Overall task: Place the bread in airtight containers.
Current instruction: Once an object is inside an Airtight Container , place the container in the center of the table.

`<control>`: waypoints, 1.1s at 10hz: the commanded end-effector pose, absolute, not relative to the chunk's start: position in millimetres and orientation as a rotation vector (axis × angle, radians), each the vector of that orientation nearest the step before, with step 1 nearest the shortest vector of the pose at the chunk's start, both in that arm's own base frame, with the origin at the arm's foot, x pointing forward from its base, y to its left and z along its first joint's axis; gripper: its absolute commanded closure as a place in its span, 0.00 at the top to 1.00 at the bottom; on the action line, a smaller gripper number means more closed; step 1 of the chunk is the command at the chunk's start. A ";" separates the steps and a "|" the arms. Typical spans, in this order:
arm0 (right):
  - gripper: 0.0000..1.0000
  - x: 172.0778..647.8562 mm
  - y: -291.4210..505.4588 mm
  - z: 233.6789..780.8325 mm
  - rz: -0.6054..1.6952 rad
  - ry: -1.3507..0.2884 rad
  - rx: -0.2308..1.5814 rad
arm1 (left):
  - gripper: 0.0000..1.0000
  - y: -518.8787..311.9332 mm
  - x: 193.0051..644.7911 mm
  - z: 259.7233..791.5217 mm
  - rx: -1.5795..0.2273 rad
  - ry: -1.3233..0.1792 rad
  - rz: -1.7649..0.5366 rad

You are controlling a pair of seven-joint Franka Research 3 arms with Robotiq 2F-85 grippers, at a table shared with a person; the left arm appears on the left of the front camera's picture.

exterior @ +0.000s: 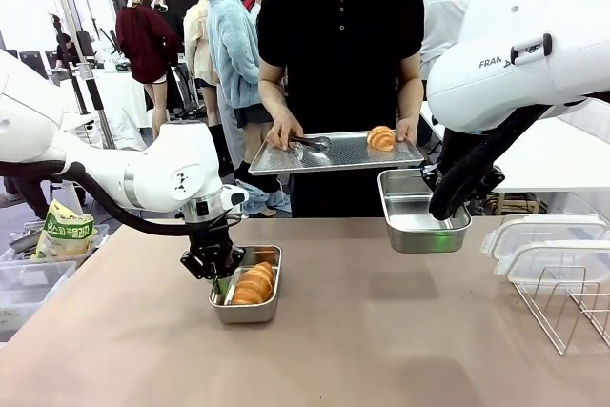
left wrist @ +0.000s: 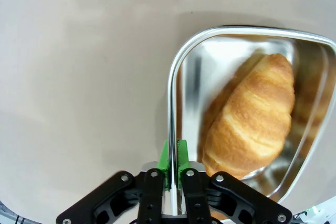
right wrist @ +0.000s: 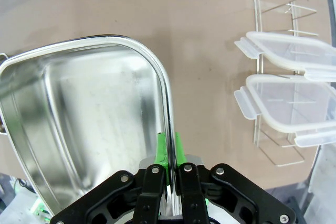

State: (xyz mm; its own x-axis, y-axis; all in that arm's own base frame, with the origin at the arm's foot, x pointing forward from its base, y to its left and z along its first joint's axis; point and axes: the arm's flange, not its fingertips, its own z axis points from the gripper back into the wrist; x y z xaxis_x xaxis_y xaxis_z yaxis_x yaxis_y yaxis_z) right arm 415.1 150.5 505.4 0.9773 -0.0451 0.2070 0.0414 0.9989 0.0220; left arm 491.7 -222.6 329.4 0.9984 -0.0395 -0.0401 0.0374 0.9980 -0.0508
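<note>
In the frame's lower centre, the golden-brown ridged croissant roll (exterior: 253,285) lies in a small shiny rectangular steel pan (exterior: 244,314) (long axis diagonal, lower left to upper right). The left gripper (left wrist: 173,153) pinches its rim; the right gripper (right wrist: 169,148) pinches an empty matching pan (right wrist: 79,103).

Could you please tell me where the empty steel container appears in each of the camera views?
Front view: the empty container, right of centre, held up by the right gripper.
Right wrist view: left half, its rim pinched between the green pads.
Left wrist view: the pan here is the other container, holding bread.
Shared landmark: the tan tabletop.
</note>
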 end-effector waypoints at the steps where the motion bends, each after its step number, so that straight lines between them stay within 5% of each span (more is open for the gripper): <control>1: 0.00 411.9 149.5 505.6 -0.055 -0.209 0.026 | 0.38 -224.4 495.3 330.9 -0.047 0.023 -0.016; 4: 0.00 411.9 149.5 505.6 -0.055 -0.209 0.026 | 0.97 -223.2 493.6 335.0 -0.023 0.025 -0.020; 11: 0.00 411.9 149.5 505.6 -0.055 -0.209 0.026 | 1.00 -222.2 489.4 342.3 -0.029 0.034 -0.015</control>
State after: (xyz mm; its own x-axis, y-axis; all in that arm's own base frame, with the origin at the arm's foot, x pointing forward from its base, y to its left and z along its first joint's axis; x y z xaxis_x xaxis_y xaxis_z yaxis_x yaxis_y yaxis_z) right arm 415.1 150.5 505.4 0.9773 -0.0451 0.2070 0.0415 0.9989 0.0220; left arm 492.4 -221.7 337.6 0.9991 -0.0282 -0.0328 0.0266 0.9984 -0.0495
